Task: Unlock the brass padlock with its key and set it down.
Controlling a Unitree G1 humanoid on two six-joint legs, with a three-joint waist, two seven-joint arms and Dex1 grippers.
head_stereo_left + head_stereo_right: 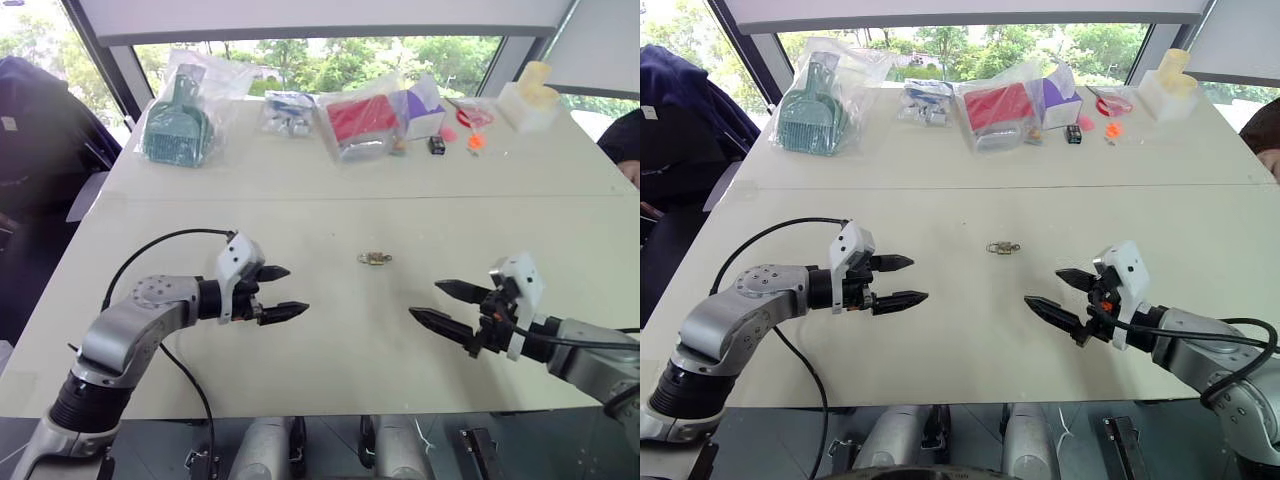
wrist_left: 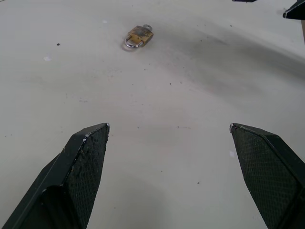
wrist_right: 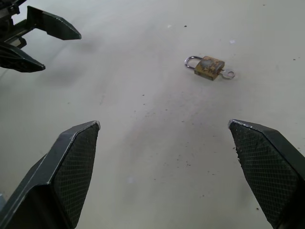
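The small brass padlock [image 1: 375, 258] lies flat on the white table [image 1: 330, 340], mid-table between my two arms, its silvery shackle [image 3: 192, 60] closed. A small silver key [image 3: 228, 73] sticks out of its base. My left gripper [image 1: 279, 292] hovers open over the table to the padlock's left and nearer me, nothing between its fingers. My right gripper [image 1: 446, 305] is open and empty to the padlock's right, also nearer me. Both point toward the middle. In the left wrist view the padlock [image 2: 139, 36] lies well beyond the fingertips.
Along the table's far edge lie a bagged teal scoop [image 1: 178, 130], a bagged red item [image 1: 362, 120], a purple box [image 1: 425, 108], a small black item [image 1: 437, 145], orange bits [image 1: 474, 141] and a pale yellow object [image 1: 530, 95]. A black cable [image 1: 150, 250] loops beside my left arm.
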